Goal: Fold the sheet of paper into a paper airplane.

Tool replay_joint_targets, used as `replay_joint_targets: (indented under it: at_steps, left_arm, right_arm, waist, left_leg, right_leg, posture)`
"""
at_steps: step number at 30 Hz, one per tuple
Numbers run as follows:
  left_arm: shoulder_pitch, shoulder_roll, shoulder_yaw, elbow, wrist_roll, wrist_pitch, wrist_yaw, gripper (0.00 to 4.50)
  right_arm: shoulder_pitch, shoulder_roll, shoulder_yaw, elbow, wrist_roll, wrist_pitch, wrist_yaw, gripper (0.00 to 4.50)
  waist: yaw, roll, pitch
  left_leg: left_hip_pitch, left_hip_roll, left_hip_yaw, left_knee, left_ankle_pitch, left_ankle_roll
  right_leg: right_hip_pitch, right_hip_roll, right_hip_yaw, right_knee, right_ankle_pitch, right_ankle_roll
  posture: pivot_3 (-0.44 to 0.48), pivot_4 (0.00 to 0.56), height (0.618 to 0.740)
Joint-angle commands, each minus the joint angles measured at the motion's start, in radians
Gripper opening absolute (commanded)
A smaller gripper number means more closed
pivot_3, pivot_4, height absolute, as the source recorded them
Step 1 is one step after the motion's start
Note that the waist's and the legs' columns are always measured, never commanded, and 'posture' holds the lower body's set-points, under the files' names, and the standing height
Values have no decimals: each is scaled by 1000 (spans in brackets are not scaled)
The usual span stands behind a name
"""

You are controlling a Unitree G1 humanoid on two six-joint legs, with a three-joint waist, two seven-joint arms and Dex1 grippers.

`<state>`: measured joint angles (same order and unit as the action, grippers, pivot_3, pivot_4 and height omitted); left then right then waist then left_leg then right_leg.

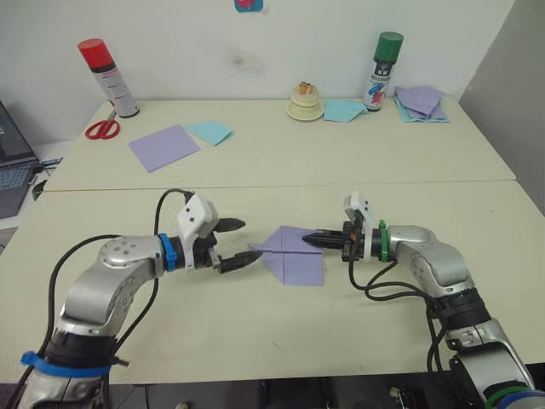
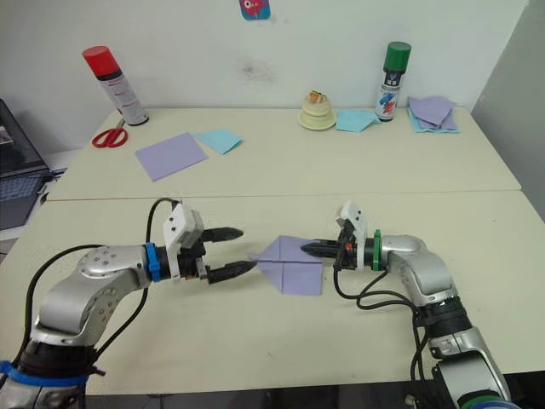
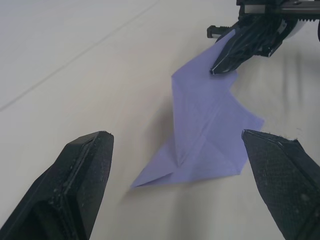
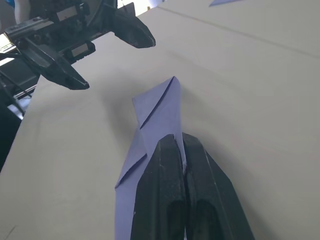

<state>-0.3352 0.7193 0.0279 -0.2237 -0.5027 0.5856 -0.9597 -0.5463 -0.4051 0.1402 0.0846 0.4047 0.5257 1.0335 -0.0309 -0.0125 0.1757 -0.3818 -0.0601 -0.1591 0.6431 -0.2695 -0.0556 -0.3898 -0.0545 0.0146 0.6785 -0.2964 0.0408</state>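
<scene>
The sheet [image 1: 294, 255] is held up above the near table [image 1: 255, 332], about midway between the two arms. Its left end is already folded into a point with a centre crease running back from it, while its right part is still a flat rectangle, so I judge the nose folds done and the lengthwise fold and wings still to come (the raised ridge of a finished dart is not there yet). The right gripper [image 1: 313, 240] has its fingers pressed together on the sheet's right part, on the far side of the centre crease, pinching the paper. The left gripper [image 1: 240, 243] hovers just left of the nose, fingers spread, holding nothing; its lower fingertip is very close to the point, though I cannot tell if it touches.

The table is bare near, left and right of the sheet, so there is free room to swing a flap either way. The seam [image 1: 281, 184] between the two tables runs well beyond it. Everything else sits far off on the far table: a lavender square [image 1: 164, 146], scissors [image 1: 102, 129], two spray cans [image 1: 109, 77] [image 1: 382, 72] and a paper stack [image 1: 421, 102].
</scene>
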Motion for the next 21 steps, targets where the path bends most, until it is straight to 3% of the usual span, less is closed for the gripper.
replay_joint_targets:
  at_steps: [1, 4, 6, 10, 13, 16, 19, 21]
  left_arm:
    - [-90, 44, 64, 16, -63, 34, -51, 4500]
    - [-144, 119, 92, 36, -90, 67, -108, 4500]
    - [-111, 149, 97, -17, -116, 97, -124, 4500]
    - [68, 182, 97, -155, -122, 95, -138, 4500]
    - [193, 187, 116, -225, -109, 79, -122, 4500]
    - [266, 184, 139, -259, -113, 81, -99, 4500]
    - [308, 181, 122, -263, -82, 52, -89, 4500]
    - [311, 177, 112, -266, -76, 45, -81, 4500]
  right_arm:
    - [-66, 22, -25, -28, -77, -274, -26, 32]
    - [-103, 14, 51, 40, -298, -828, -36, 32]
    - [-106, 11, 107, 135, -478, -1224, -122, 32]
    - [-85, 19, 150, 296, -776, -1537, -366, 32]
    - [-29, -17, 191, 323, -883, -1626, -432, 32]
    - [36, -74, 237, 296, -810, -1634, -400, 32]
    - [130, -133, 315, 155, -593, -1436, -246, 600]
    - [160, -157, 330, 88, -530, -1322, -184, 1272]
  waist:
    - [-3, 0, 0]
    - [-14, 0, 0]
    - [-22, 0, 0]
    - [-28, 0, 0]
    - [-25, -1, 0]
    - [-16, -1, 0]
    - [-10, -1, 1]
    - [-6, -1, 1]
  left_leg:
    - [0, 0, 0, 0, 0, 0]
    - [0, 1, 2, -1, 0, -1]
    - [1, 1, 3, -1, 0, -1]
    - [2, 1, 8, -2, 1, -1]
    - [-1, 0, 9, -1, 1, -1]
    - [0, 1, 8, -1, 1, -1]
    - [5, 2, 7, 0, -1, 2]
    - [6, 2, 6, 0, -2, 3]
  right_leg:
    - [0, 0, 0, 0, 0, 0]
    - [-2, 1, 0, 1, 0, 0]
    - [-2, 1, 0, 1, 0, 0]
    - [-1, 1, 4, 0, -2, 3]
    - [-6, 1, 5, 2, -1, 2]
    - [-5, 1, 5, 3, -1, 1]
    - [2, 1, 5, 2, 0, 0]
    - [4, 1, 5, 2, 0, 0]
  posture:
    - [0, 150, 740]
    - [0, 150, 740]
    - [0, 150, 740]
    - [0, 150, 740]
    - [0, 150, 740]
    - [0, 150, 740]
    - [0, 150, 740]
    - [0, 150, 740]
